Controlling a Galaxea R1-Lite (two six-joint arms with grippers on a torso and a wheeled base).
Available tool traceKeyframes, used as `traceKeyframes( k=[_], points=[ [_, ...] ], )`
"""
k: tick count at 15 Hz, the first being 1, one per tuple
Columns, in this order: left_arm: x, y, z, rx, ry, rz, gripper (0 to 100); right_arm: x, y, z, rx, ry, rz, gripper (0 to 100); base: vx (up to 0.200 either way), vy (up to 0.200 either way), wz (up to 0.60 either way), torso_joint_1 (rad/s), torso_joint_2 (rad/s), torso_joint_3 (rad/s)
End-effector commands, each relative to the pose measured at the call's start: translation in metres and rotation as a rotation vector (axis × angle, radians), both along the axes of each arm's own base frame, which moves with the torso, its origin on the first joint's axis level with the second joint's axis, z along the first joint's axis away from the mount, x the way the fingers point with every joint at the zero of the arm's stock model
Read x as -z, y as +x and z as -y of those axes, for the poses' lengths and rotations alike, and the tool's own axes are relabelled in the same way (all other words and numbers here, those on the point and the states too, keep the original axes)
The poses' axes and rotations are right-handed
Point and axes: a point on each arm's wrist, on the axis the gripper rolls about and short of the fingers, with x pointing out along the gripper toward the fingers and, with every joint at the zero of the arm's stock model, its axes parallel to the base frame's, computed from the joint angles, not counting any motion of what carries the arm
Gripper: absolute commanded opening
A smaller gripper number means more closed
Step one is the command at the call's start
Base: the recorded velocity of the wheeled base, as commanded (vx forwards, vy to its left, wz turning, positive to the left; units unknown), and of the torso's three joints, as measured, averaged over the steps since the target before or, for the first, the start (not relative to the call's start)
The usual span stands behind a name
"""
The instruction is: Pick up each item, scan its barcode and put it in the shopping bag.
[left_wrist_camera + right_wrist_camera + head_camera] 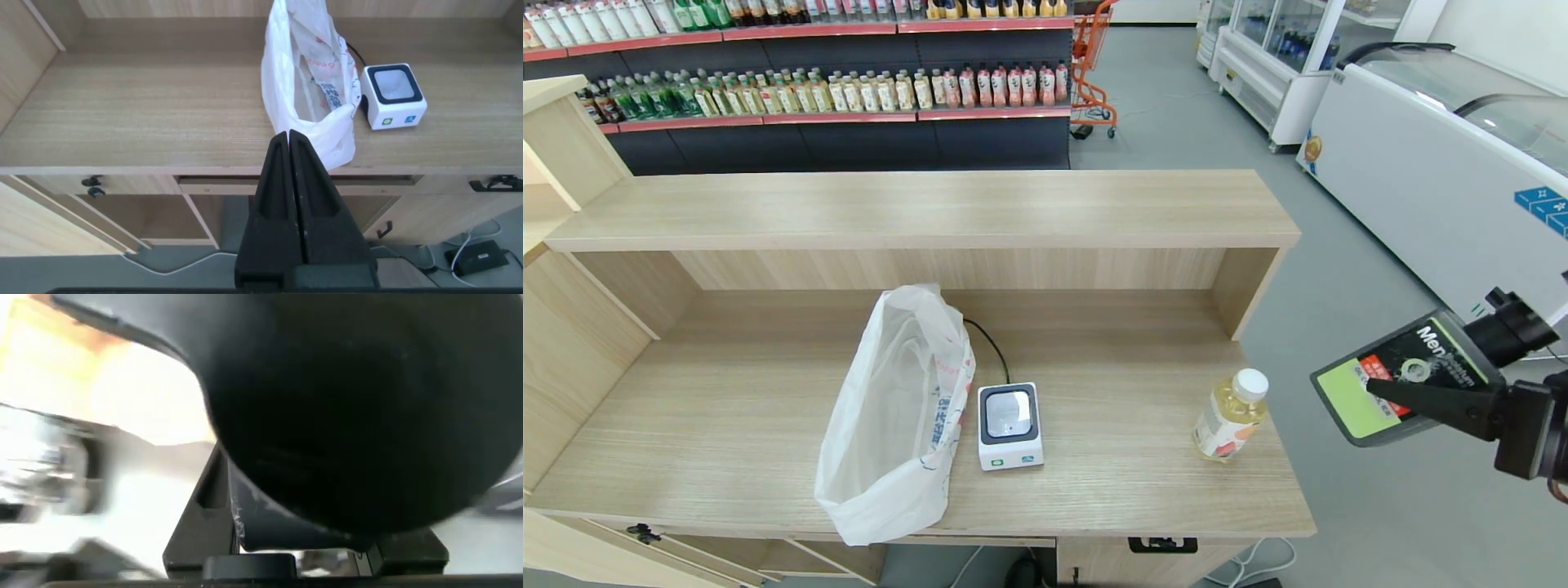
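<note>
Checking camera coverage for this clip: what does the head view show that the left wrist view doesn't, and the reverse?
Head view adds: the right gripper beyond the right end of the counter, shut on a dark bottle, and a yellow drink bottle standing near that end. Left wrist view adds: the left gripper, fingers shut, on the counter's near side. Shared: the white shopping bag, the scanner beside it, the counter.
</note>
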Motion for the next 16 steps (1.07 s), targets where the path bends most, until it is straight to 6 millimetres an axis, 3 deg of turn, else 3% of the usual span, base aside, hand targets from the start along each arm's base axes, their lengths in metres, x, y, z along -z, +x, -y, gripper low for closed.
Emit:
traceKeyframes(
  k=[1, 5, 14, 16],
  points=[
    [0.000, 0.000, 0.000, 0.000, 0.000, -0.002, 0, 0.006, 0.007, -0.002, -0.018, 0.115, -0.119, 0, 0.000, 0.000, 0.00, 0.000, 0.00, 0.000],
    [0.000, 0.000, 0.000, 0.000, 0.000, -0.002, 0, 0.025, 0.021, -0.009, -0.054, 0.123, -0.133, 0, 0.000, 0.000, 0.00, 0.000, 0.00, 0.000],
    [0.000, 0.000, 0.000, 0.000, 0.000, -0.001, 0, 0.027, 0.020, -0.010, -0.055, 0.120, -0.133, 0, 0.000, 0.000, 0.00, 0.000, 0.00, 0.000],
    [0.000, 0.000, 0.000, 0.000, -0.002, -0.001, 0, 0.028, 0.021, -0.010, -0.056, 0.119, -0.138, 0, 0.000, 0.200, 0.00, 0.000, 0.00, 0.002]
  ],
)
